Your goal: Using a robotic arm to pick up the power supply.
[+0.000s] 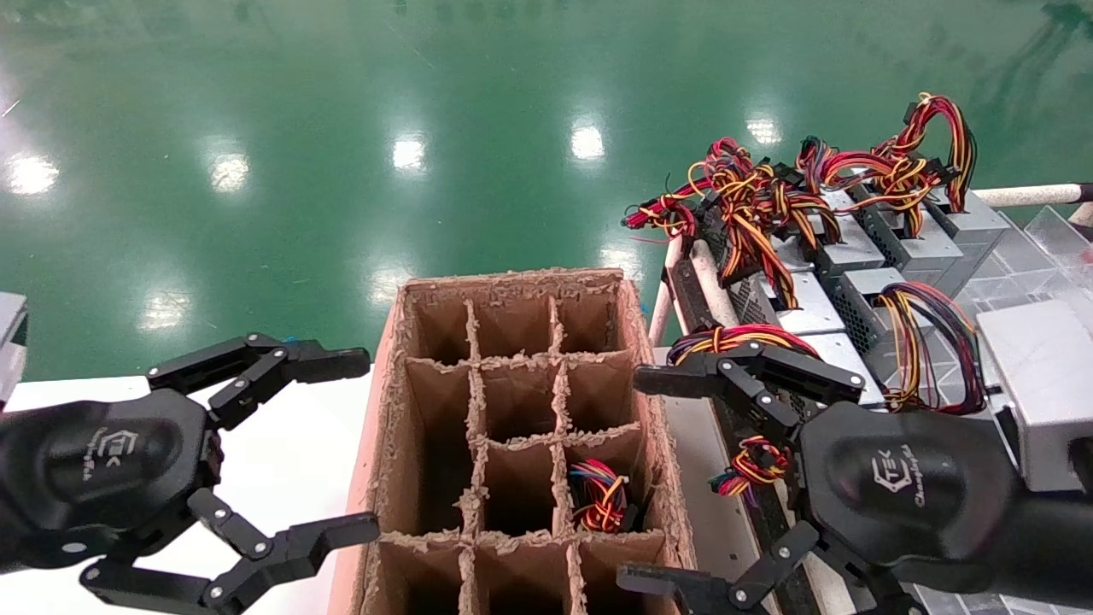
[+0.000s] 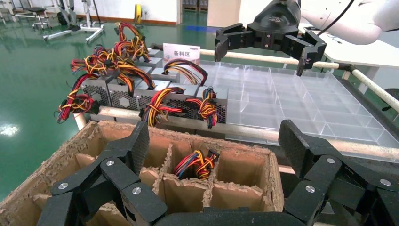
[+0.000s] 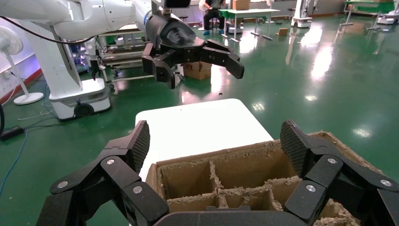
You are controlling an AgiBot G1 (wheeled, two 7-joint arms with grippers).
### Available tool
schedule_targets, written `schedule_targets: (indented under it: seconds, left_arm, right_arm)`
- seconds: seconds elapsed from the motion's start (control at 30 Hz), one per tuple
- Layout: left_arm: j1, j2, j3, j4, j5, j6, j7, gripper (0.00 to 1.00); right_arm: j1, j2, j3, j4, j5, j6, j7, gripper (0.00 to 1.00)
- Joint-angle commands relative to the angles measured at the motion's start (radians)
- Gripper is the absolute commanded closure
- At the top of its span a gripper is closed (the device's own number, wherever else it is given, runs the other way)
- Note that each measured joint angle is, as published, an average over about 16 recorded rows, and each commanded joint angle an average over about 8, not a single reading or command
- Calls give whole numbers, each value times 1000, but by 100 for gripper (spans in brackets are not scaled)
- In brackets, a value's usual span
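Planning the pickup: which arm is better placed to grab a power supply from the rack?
Right. The right gripper hangs open beside the power supplies; the left gripper is across the cardboard box, over the white table.

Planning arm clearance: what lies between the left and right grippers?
In the head view, the cardboard divider box stands between the left gripper and right gripper, both open.
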Motion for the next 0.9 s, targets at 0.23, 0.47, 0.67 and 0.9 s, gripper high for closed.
schedule_targets:
  seconds: [0.23,0.47,0.67,0.9]
  left_arm:
    - [0,0,0,0,0,0,0,0]
    - [0,0,0,0,0,0,0,0]
    - [0,0,0,0,0,0,0,0]
    - [0,0,0,0,0,0,0,64]
  right_arm:
    - [0,0,0,0,0,0,0,0]
    - [0,0,0,0,0,0,0,0]
    - [0,0,0,0,0,0,0,0]
    - [0,0,0,1,-1,0,1,0]
